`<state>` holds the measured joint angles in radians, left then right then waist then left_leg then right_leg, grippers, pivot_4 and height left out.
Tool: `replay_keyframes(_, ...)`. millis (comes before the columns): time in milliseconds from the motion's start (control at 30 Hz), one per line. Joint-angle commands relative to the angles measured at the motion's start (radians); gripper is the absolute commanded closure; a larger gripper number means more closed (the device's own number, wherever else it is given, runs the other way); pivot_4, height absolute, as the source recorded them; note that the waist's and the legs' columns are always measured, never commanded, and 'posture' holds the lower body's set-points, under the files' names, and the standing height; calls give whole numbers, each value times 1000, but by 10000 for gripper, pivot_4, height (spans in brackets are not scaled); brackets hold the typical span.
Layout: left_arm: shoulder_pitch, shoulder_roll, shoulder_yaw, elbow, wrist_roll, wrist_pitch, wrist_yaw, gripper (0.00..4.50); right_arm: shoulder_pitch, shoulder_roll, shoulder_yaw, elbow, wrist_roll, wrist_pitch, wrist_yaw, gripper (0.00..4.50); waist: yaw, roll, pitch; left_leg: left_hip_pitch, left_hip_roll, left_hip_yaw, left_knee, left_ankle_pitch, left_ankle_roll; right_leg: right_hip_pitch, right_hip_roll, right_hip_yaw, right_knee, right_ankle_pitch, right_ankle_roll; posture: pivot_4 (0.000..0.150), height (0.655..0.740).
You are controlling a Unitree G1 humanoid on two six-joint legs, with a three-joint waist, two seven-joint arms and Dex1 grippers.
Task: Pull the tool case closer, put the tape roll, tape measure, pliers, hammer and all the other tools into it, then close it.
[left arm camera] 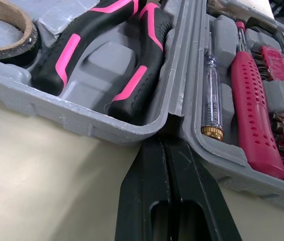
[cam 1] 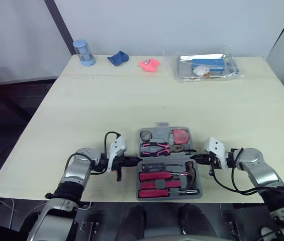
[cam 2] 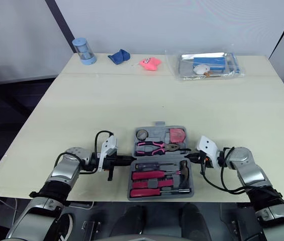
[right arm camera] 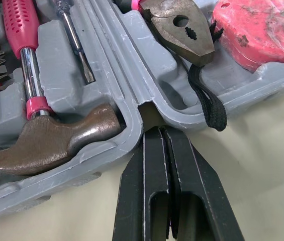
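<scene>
Table [cam 1: 131,100] of pale wood bears open tool case [cam 1: 163,126]; white wall [cam 1: 157,20] behind.

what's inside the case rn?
Case, far half: tape roll, pliers, tape measure. Near half: hammer, screwdrivers. Anything beneath the tools is covered.

The open tool case [cam 1: 162,126] lies at the table's [cam 1: 131,100] near edge, pliers [cam 1: 157,148] behind hammer [cam 1: 189,169] inside.
</scene>
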<state>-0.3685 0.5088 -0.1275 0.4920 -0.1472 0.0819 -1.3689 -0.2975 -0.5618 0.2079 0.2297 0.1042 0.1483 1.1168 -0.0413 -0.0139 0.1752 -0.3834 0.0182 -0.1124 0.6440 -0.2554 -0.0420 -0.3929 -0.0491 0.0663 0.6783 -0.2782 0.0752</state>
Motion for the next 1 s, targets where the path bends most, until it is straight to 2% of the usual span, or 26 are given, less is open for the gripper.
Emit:
replay_keyframes(33,14,-30,-68,1,20,0,-18,45000,3,7,1,-56,28,-4,16,44654,0,0,0,0,0,0,0,0,0,0,0,0,0,0,0,1500,7400)
replay_keyframes(233,3,-31,-64,15,28,-9,-12,45000,25,-1,13,-103,55,50,54,44654,0,0,0,0,0,0,0,0,0,0,0,0,0,0,0,1500,7400)
replay_keyframes(633,5,-29,-51,15,34,-19,8,45000,23,-5,-2,-81,19,16,17,44654,0,1,0,0,0,0,0,0,0,0,0,0,0,0,0,1500,7400)
replay_keyframes(1000,30,42,56,-56,-24,-28,84,45000,51,-61,-98,-82,75,37,3,44654,-2,1,0,0,0,-1,0,0,0,0,0,0,0,0,0,1500,7400)
